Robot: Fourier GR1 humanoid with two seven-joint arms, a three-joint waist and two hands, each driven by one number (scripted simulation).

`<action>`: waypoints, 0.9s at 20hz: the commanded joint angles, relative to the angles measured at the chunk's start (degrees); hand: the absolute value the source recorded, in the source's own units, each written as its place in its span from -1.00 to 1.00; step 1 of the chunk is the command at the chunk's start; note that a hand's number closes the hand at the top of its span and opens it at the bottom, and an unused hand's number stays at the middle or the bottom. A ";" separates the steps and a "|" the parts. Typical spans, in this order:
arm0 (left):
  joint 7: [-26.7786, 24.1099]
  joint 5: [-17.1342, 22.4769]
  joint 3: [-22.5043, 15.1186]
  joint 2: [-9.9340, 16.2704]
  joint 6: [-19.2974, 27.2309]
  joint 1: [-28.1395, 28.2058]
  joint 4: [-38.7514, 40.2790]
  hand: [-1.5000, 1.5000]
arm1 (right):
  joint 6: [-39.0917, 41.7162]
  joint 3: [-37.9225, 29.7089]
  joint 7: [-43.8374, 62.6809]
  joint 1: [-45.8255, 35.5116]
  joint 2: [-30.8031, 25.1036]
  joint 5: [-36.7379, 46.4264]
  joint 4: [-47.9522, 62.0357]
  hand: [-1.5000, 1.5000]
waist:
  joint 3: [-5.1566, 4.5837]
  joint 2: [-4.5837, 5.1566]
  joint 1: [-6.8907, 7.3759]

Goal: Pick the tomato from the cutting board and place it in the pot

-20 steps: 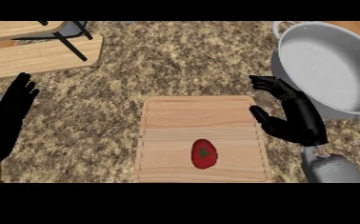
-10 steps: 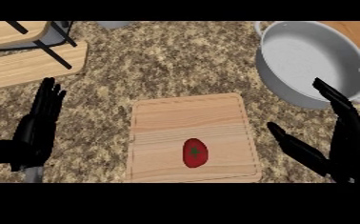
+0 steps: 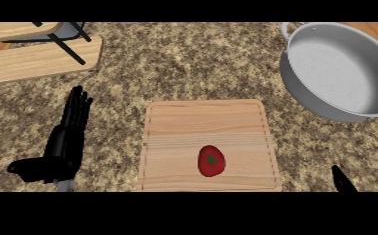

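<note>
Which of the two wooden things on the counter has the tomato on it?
The cutting board near the lower middle, between the hands: the red tomato lies on its near half. The other wooden piece, at the upper left corner, carries only dark bars.

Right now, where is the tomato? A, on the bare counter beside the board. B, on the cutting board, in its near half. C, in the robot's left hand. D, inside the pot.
B: the tomato lies on the cutting board, in the half nearer the robot, with neither hand touching it and the pot away at the upper right.
</note>
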 commanded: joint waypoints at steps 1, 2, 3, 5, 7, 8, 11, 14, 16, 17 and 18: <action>-0.22 -0.16 -0.38 -0.82 0.08 -0.44 0.11 0.00 | -0.25 3.53 5.83 11.74 -3.36 12.44 -1.20 -1.00 | -0.21 0.50 0.63; 1.63 -1.52 -1.58 -1.20 1.37 -2.08 -0.72 0.00 | 1.18 3.23 8.25 12.50 -4.60 16.01 -1.79 -1.00 | -0.25 0.69 0.76; -1.61 -1.17 -1.75 -1.66 -0.06 -0.42 0.59 0.00 | 1.99 3.65 10.99 13.61 -3.90 18.45 -0.22 -1.00 | -0.31 0.93 1.54; -0.94 -1.13 -1.68 -1.33 -0.26 -0.71 0.43 0.00 | 4.05 4.64 16.38 16.42 -3.24 24.95 -1.40 -1.00 | -0.37 1.08 2.11; -1.30 -1.70 -2.02 -1.66 -0.56 -1.99 2.01 0.00 | 7.33 5.15 22.38 17.87 -1.79 30.79 -4.01 -1.00 | -0.23 1.15 2.42; 0.70 -1.73 -2.00 -2.19 0.41 -3.76 1.41 0.00 | 8.26 7.93 24.60 18.63 0.44 35.20 -4.60 -1.00 | -0.19 1.09 2.39; 0.97 -3.12 -3.29 -3.44 1.23 -4.84 1.76 0.00 | 13.57 12.71 32.31 15.58 7.65 45.46 -2.30 -1.00 | -0.07 1.06 3.07; 0.23 -3.01 -3.25 -3.10 0.26 -2.76 1.53 0.00 | 22.52 17.58 40.46 10.67 14.80 52.80 -3.11 -1.00 | -0.01 0.99 3.72; 0.39 -2.78 -1.12 -3.28 0.04 -6.37 4.83 0.00 | 20.74 22.35 45.39 6.44 15.12 55.88 0.87 -1.00 | 0.07 0.84 3.00; -3.08 -1.66 0.36 -2.68 -1.59 -4.21 5.01 0.00 | 25.44 20.11 48.30 1.98 15.19 54.21 0.87 -1.00 | 0.08 0.88 3.48; 0.61 -3.59 -3.08 -4.32 0.09 -4.84 2.99 0.00 | 25.10 19.30 50.29 -0.25 15.24 54.65 5.01 -1.00 | 0.13 0.83 3.42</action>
